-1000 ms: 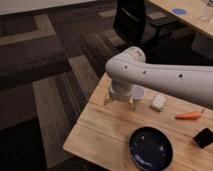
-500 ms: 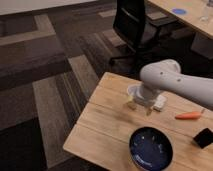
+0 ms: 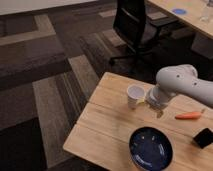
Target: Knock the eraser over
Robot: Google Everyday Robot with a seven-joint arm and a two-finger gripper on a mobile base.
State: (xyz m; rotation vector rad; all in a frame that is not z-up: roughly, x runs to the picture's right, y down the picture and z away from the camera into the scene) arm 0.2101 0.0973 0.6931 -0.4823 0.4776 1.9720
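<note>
My white arm (image 3: 181, 85) reaches in from the right over the wooden table (image 3: 105, 125). My gripper (image 3: 158, 109) hangs at its end, well above the table, just right of a white paper cup (image 3: 134, 95). The eraser does not show; the arm and gripper cover the spot beside the cup.
An orange carrot (image 3: 189, 116) lies right of the gripper. A dark blue plate (image 3: 151, 148) sits near the table's front edge, and a black object (image 3: 204, 137) lies at the far right. A black office chair (image 3: 134, 25) stands behind the table on patterned carpet.
The arm has swung to the right across the table. The white cup, partly hidden before, now shows fully. The small white block seen beside the arm a second ago is now covered.
</note>
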